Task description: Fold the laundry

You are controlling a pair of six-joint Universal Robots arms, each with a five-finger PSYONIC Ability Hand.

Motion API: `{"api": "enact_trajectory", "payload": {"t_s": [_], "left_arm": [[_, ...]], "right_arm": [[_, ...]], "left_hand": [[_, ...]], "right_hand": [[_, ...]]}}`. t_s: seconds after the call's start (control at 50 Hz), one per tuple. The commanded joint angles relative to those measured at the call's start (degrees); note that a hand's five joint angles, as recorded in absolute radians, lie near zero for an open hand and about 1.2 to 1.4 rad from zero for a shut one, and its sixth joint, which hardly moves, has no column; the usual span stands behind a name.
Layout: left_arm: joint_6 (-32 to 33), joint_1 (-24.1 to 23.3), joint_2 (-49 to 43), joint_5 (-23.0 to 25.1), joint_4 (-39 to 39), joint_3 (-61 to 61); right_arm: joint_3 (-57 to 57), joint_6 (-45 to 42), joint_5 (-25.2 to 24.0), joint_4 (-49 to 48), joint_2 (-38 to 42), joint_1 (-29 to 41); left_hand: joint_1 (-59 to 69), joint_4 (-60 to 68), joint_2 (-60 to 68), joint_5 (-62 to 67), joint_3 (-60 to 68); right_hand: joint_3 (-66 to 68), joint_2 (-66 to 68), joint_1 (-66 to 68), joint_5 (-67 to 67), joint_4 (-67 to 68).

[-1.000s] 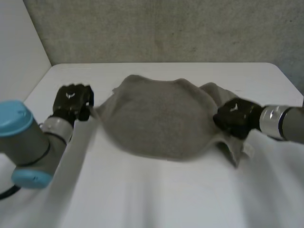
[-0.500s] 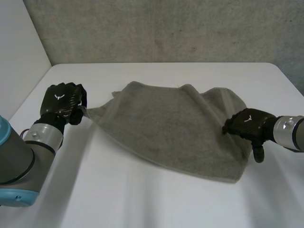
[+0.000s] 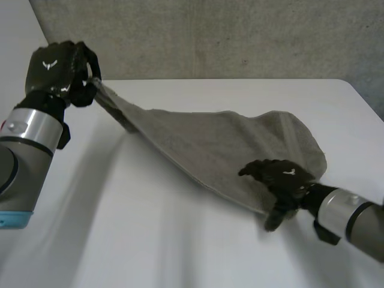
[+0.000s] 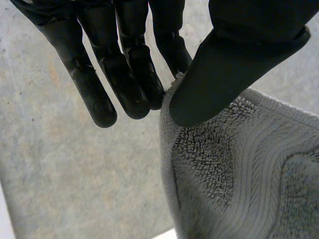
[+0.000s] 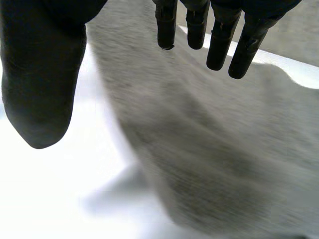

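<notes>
The robot's left hand (image 3: 59,67) is raised at about 10 o'clock over the table, on the end of a grey arm (image 3: 27,129). Its thumb (image 4: 234,59) and fingers (image 4: 124,74) are closed in a pinch on one corner of a grey towel (image 3: 240,141). The left wrist view shows the looped pile and ribbed border of that corner caught between them.

From this lifted corner the towel hangs taut and slopes down toward 4 o'clock. Its far end lies spread on the white table (image 3: 150,240), reaching toward 3 o'clock.

The robot's right hand (image 3: 281,179) is at about 4 o'clock, over the towel's near edge close to its low end. Its fingers are straight and spread, the thumb held wide apart from them, and it has hold of nothing. In the right wrist view the grey cloth lies beneath the palm, with bare table beside the thumb. Whether the hand touches the cloth cannot be told.

A rough grey wall (image 3: 240,36) runs behind the table at 12 o'clock.
</notes>
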Motion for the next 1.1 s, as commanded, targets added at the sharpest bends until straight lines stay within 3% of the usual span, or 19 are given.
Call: {"api": "enact_trajectory", "payload": {"t_s": [0.02,0.14,0.18,0.24,0.4,0.6,0.68,0.7,0.74,0.86,1.1], "left_arm": [[-0.54,-2.44,0.18,-0.49,-3.21,3.83],[-0.54,-2.89,0.27,-0.49,-3.21,4.36],[-0.54,-2.80,0.27,-0.49,-3.21,4.36],[-0.54,-2.36,0.27,-0.58,-3.21,4.27],[-0.63,-0.26,0.18,-3.56,-3.12,4.18],[-0.89,3.70,0.09,-4.71,-2.86,4.01],[-1.24,4.41,-0.09,-4.79,-2.77,3.92],[-1.24,4.41,-0.09,-4.79,-2.77,3.92],[-1.86,4.41,-0.26,-4.79,-2.77,3.92],[-5.28,4.41,-0.26,-4.71,-2.86,3.13],[-5.46,4.32,-0.09,-4.53,-2.86,2.25]], "right_arm": [[-0.39,7.34,3.51,-7.61,3.96,8.00],[-1.80,7.53,12.05,-12.55,8.02,11.27],[-2.50,6.57,18.44,-16.05,9.85,11.80],[-2.68,4.46,22.50,-18.17,10.56,11.71],[-0.41,-2.57,25.85,-19.66,9.25,9.26],[2.68,-4.69,24.80,-22.66,2.66,-2.25],[3.03,-4.69,21.91,-22.31,2.48,-6.47],[3.03,-4.69,21.90,-22.31,2.48,-6.48],[3.47,-4.78,17.44,-21.87,2.83,-7.79],[3.47,-3.99,12.41,-20.20,4.58,-7.80],[2.94,-3.72,11.70,-15.19,5.21,-7.36]], "left_hand": [[14.15,10.19,10.37,12.56,10.29],[14.15,10.19,10.37,12.56,10.29],[14.15,10.19,10.37,12.56,10.29],[14.15,10.19,10.37,12.56,10.29],[14.15,10.19,10.37,12.56,10.29],[14.15,10.19,10.37,12.56,10.29],[14.15,10.19,10.37,12.56,10.29],[14.15,10.19,10.37,12.56,10.29],[14.15,10.19,10.37,12.56,10.29],[14.15,10.19,10.37,12.56,10.29],[14.15,10.19,10.37,12.56,10.29]], "right_hand": [[-3.93,-4.05,-3.48,-3.63,-4.65],[-3.93,-4.05,-3.48,-3.63,-4.65],[-3.93,-4.05,-3.48,-3.63,-4.65],[-3.93,-4.05,-3.48,-3.63,-4.65],[-3.93,-4.05,-3.48,-3.63,-4.65],[-3.93,-4.05,-3.48,-3.63,-4.65],[7.87,7.75,8.33,8.18,7.16],[7.92,7.80,8.38,8.23,7.21],[18.14,18.02,18.60,18.45,17.43],[23.90,23.78,24.36,24.21,23.19],[26.43,26.31,26.88,26.74,25.71]]}}
